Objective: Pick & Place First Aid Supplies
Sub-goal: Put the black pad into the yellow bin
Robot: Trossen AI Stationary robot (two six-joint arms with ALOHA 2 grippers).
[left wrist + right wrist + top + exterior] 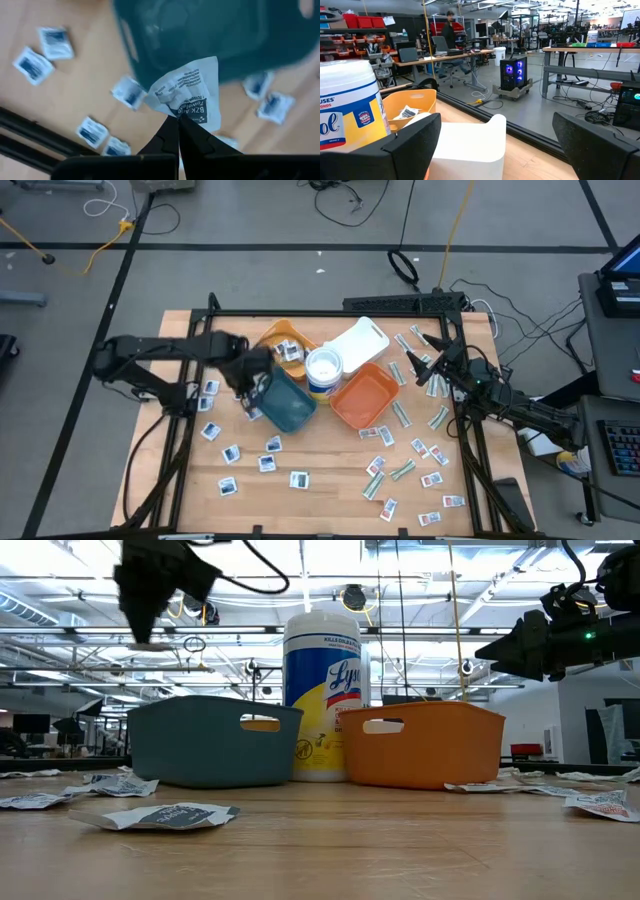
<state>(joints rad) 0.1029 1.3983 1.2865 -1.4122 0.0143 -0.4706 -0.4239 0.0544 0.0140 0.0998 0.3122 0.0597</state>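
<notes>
Left hand (178,125) pinching a white packet (187,92) above the teal tray (210,35), plain only from its wrist; right hand (495,145) spread.

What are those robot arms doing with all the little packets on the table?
They are sorting first aid packets into trays. The left gripper has its fingers pinched shut on one white packet with dark print and holds it in the air over the teal tray. The right gripper is open and empty, raised near the orange tray and the white tray. A yellow tray already has a packet inside. Many packets lie scattered on the wooden table.
</notes>
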